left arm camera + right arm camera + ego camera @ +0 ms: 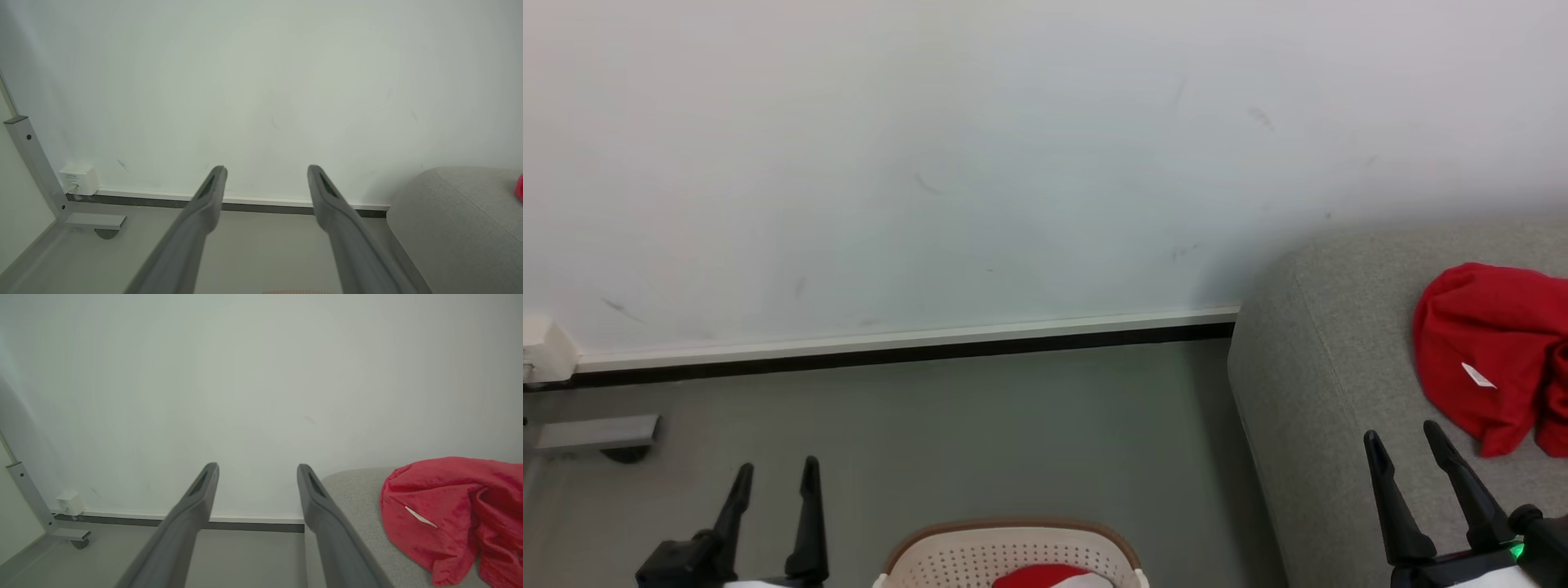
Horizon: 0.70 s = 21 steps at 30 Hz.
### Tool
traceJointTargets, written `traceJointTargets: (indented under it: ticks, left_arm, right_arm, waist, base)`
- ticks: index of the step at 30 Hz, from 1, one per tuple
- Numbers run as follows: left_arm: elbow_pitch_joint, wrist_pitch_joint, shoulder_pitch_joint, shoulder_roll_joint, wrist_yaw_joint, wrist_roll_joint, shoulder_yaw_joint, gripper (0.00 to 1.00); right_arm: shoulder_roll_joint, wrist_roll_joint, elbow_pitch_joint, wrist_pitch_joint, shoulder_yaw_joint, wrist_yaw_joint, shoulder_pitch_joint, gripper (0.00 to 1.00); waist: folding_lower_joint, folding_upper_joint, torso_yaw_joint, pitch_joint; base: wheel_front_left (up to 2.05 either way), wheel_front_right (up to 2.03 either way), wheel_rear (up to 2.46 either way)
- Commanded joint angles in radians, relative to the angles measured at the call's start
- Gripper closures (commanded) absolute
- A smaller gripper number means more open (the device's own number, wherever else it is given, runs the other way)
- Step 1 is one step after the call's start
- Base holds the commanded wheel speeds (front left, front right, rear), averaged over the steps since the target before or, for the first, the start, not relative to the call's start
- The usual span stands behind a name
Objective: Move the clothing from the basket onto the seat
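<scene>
light: bright, even | shadows: soft, on wall (pixel 1013 163) beside seat (pixel 1307 367) | wrist views: near fingers (pixel 192 241) blurred

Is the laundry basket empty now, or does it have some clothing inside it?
Not empty. In the head view, a red garment with a white patch lies inside the laundry basket, visible over its rim.

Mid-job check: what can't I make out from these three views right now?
- Head view: the basket is cut by the bottom edge, so how much clothing is inside cannot be told.
- Head and right wrist views: the red garment on the seat runs off the right edge, so its full extent is hidden.
- Its white tag is too small to read.
</scene>
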Motion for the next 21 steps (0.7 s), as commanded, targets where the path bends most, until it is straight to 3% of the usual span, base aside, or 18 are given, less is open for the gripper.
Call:
traceJointTargets:
  ticks: [1,11,21]
  left_arm:
    - [0.007,0.000,-0.013,-0.008,-0.006,0.017,-0.003,0.00]
    - [0.099,-0.001,-0.114,-0.024,-0.031,0.042,-0.022,0.00]
    - [0.277,0.014,-0.266,0.011,-0.056,0.053,-0.045,0.00]
  right_arm:
    - [-0.004,0.000,-0.002,-0.003,-0.006,-0.002,-0.019,0.00]
    - [-0.019,0.002,-0.027,-0.001,0.002,-0.002,-0.113,0.00]
    - [0.022,0.003,-0.077,-0.001,-0.025,-0.002,-0.251,0.00]
  waist:
    - [0.0000,0.0000,-0.011,0.012]
    - [0.0000,0.0000,-0.090,0.154]
    - [0.0000,0.0000,-0.182,0.346]
  base:
    - [0.00,0.00,0.00]
    - [0.00,0.00,0.00]
    - [0.00,0.00,0.00]
